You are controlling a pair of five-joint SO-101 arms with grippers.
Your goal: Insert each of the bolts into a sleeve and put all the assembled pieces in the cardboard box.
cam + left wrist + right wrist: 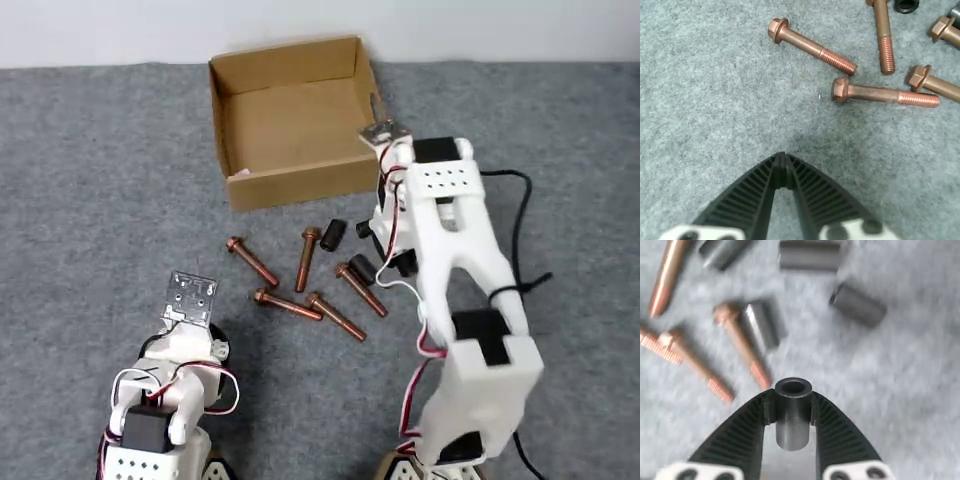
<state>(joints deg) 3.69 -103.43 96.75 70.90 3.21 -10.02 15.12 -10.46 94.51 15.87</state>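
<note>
My right gripper is shut on an upright black sleeve, held above the grey carpet. Below it lie more black sleeves and copper bolts. My left gripper is shut with nothing in it, low over bare carpet, a short way from two bolts. In the high view several bolts lie scattered at the table's middle, with loose sleeves beside the right arm. The cardboard box stands open behind them.
Grey carpet covers the whole table. The left arm sits at the front left, with bare carpet to its left and ahead. A black cable runs along the right side of the right arm.
</note>
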